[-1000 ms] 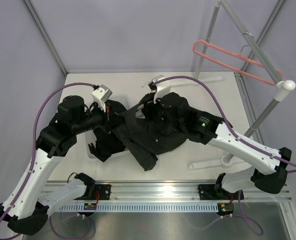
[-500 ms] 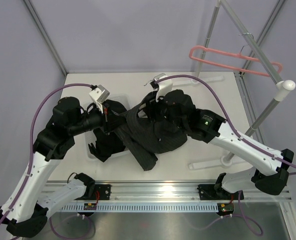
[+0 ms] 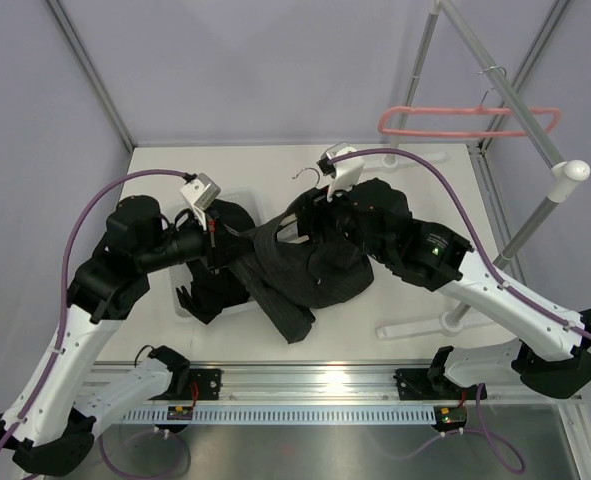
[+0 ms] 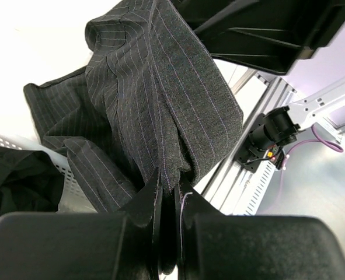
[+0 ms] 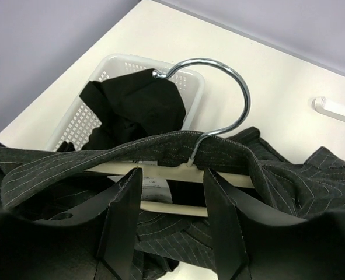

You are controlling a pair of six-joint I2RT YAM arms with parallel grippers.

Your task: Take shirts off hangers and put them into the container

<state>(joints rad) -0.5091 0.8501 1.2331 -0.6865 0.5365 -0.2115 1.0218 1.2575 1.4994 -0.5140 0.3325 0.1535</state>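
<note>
Charcoal shirt (image 4: 160, 99) | pinched in left hand (image 4: 169, 184) | right hand (image 5: 172, 175) seemingly astride hanger (image 5: 172, 209)

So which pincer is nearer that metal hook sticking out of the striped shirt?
Right. The right pincer sits just below the hook, straddling the cream hanger. The left pincer is off to the side, pinching the striped shirt by the basket.

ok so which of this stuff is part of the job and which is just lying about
job: pinstripe shirt, black shirt, cream hanger, pink hanger, basket
lying about: rack pole, white bar
</note>
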